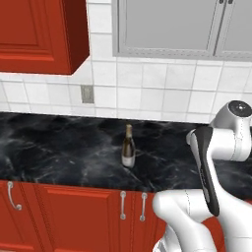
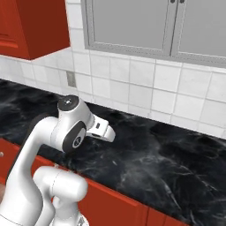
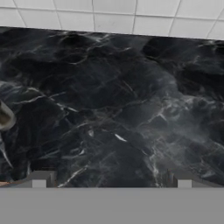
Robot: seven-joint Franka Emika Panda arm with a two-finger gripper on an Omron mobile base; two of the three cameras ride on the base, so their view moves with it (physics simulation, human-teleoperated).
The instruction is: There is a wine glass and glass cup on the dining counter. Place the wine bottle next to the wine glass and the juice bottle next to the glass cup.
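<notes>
1. Nearest, at the bottom of the left base view, red cabinet doors [image 1: 74, 216] with metal handles run under the front edge of the black marble counter [image 1: 59, 147].
2. At lower right of that view the white arm [image 1: 216, 147] rises in front of the counter edge.
3. Low in the hand view the gripper [image 3: 111, 180] stands wide, its two tips far apart above bare marble and holding nothing.
4. Mid-frame in the left base view the wine bottle [image 1: 128, 146] stands upright on the counter, long axis vertical, gold neck pointing up, pale label low on its body.
5. It stands nearer the counter's front edge than the wall, with open marble on every side, left and right especially.
6. At the left edge of the hand view a rounded pale shape [image 3: 5, 117] shows, cut off; I cannot tell what it is.
7. Farther back, white wall tiles [image 1: 162, 88] meet the counter's rear edge, with a grey outlet [image 1: 87, 94] at centre left.
8. Farthest up, a red upper cabinet [image 1: 39, 34] hangs upper left and grey cabinets [image 1: 182, 27] upper right.
</notes>
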